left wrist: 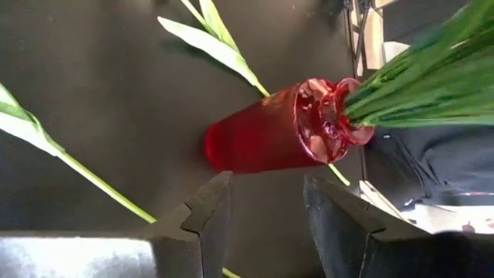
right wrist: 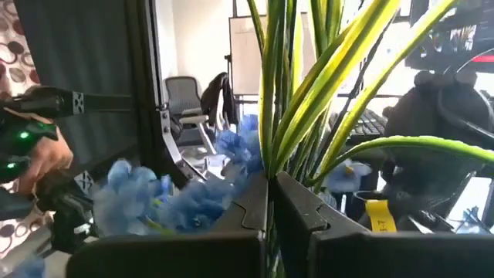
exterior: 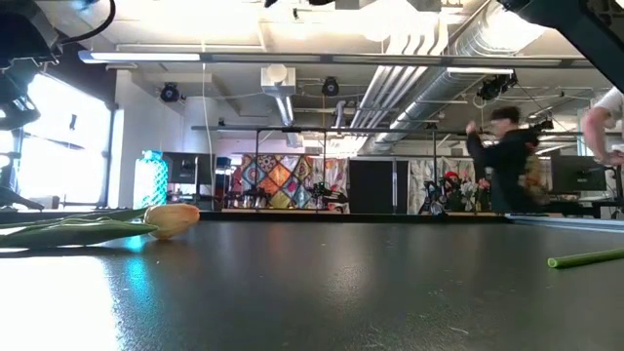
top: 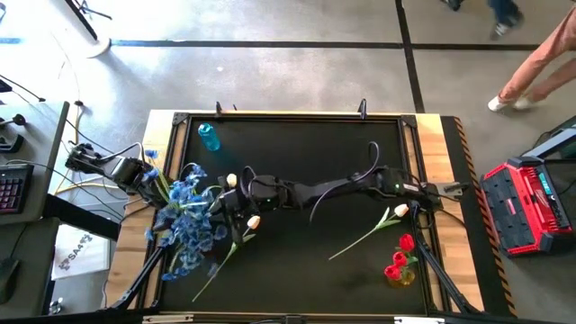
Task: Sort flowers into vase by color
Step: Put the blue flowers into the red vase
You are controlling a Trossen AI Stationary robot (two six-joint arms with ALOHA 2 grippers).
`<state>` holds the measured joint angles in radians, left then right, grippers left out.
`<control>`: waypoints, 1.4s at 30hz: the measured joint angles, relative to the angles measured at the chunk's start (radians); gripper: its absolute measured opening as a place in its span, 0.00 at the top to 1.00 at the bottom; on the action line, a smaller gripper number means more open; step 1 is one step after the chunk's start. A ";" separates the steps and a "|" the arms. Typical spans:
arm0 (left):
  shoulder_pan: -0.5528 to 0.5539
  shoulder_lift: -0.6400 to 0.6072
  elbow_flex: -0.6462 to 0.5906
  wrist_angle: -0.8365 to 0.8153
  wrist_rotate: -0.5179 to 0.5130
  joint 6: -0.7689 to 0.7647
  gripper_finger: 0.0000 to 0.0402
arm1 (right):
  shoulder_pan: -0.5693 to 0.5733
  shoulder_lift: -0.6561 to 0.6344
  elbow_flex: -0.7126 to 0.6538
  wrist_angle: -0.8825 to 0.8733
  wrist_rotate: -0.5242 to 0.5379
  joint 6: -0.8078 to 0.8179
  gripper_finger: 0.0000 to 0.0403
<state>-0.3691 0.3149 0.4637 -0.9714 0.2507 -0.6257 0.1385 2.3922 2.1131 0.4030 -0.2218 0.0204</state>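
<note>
1. Right claw (right wrist: 268, 202) is pinching long green leafy stems (right wrist: 272, 93), reaching across the counter (top: 306, 153) toward the blue sprays (top: 187, 216), likely to carry them to a vase.
2. Left claw (left wrist: 266, 208) is hanging spread beside a red vase (left wrist: 266, 139), not touching; the vase is packed with green stems.
3. Red tulips (top: 400, 256) are standing in a vase at the right front corner.
4. Three cream tulips are lying loose: one (top: 393, 213) mid-right, two (top: 253, 221) near the blues. Long thin stems, pale closed heads.
</note>
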 joint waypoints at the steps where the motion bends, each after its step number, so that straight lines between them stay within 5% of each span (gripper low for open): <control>1: 0.000 0.000 0.000 0.000 0.003 -0.001 0.63 | 0.000 0.007 0.000 0.014 0.000 0.001 1.00; 35: 0.000 0.000 0.000 0.055 0.007 -0.053 0.63 | 0.002 0.076 -0.001 0.049 -0.017 0.043 1.00; 42: 0.000 0.000 0.000 0.025 0.127 -0.043 0.63 | 0.002 0.076 -0.001 0.061 -0.019 0.025 1.00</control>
<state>-0.3695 0.3149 0.4641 -0.9464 0.3781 -0.6690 0.1406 2.4680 2.1120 0.4639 -0.2409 0.0456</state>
